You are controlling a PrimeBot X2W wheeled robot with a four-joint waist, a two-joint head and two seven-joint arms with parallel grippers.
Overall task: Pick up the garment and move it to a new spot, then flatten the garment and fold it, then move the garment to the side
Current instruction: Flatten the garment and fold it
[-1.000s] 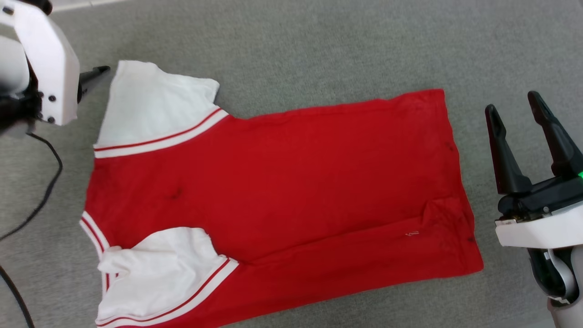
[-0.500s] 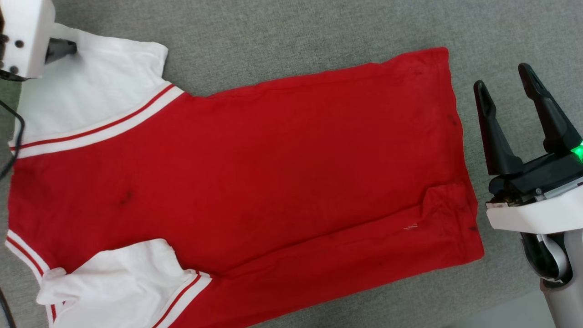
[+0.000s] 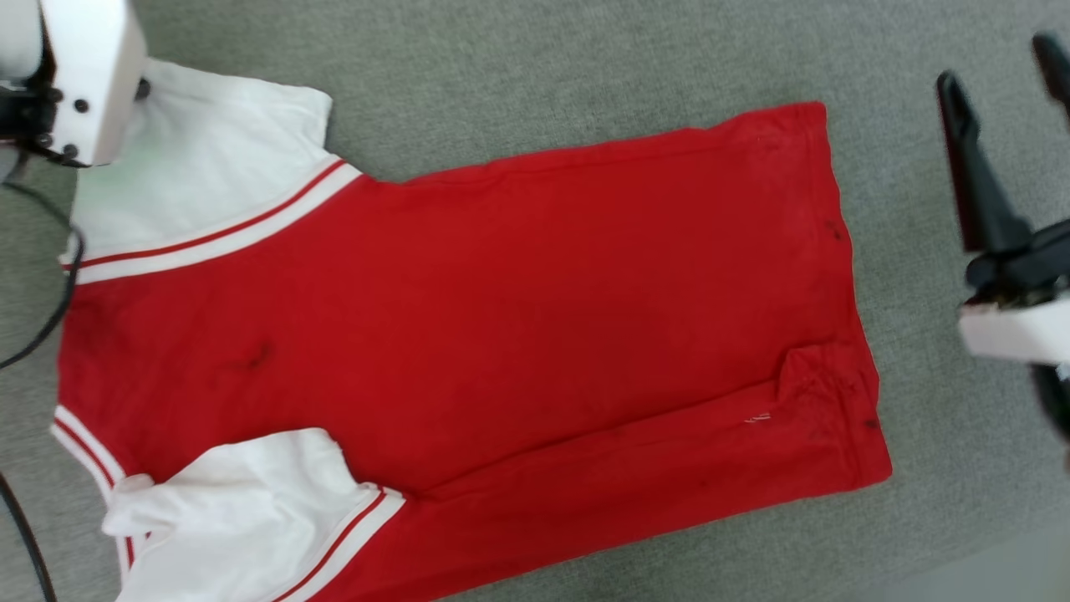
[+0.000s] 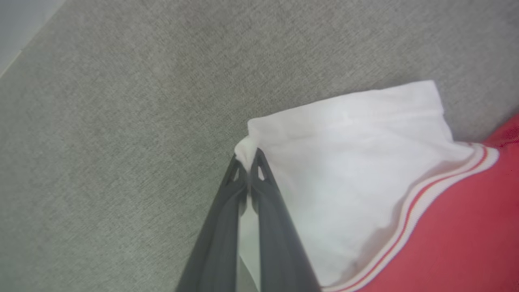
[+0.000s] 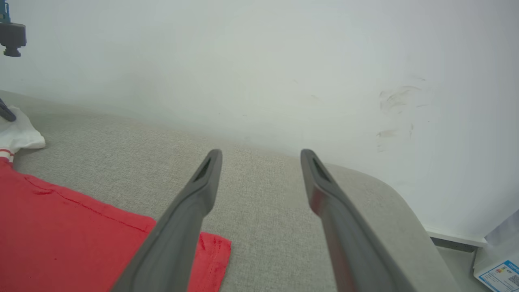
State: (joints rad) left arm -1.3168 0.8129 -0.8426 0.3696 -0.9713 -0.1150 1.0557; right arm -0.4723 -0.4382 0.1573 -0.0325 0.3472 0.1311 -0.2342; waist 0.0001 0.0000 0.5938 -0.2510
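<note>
In the head view the fingers of the left gripper (image 4: 248, 162) hide behind its white wrist housing (image 3: 84, 75); the right gripper (image 3: 996, 60) is blurred, one finger cut by the right edge; the garment (image 3: 501, 318) has its lower white sleeve (image 3: 234, 518) running off the bottom edge; in the right wrist view the box label (image 5: 500, 272) is too small to read.

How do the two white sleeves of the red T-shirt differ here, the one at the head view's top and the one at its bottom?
The top white sleeve lies spread flat on the grey fabric surface; the bottom white sleeve is rumpled, bunched at its outer edge. The top sleeve's corner is pinched in the shut left claw; nothing touches the bottom sleeve. Both join the red T-shirt at red-and-white striped trim.
</note>
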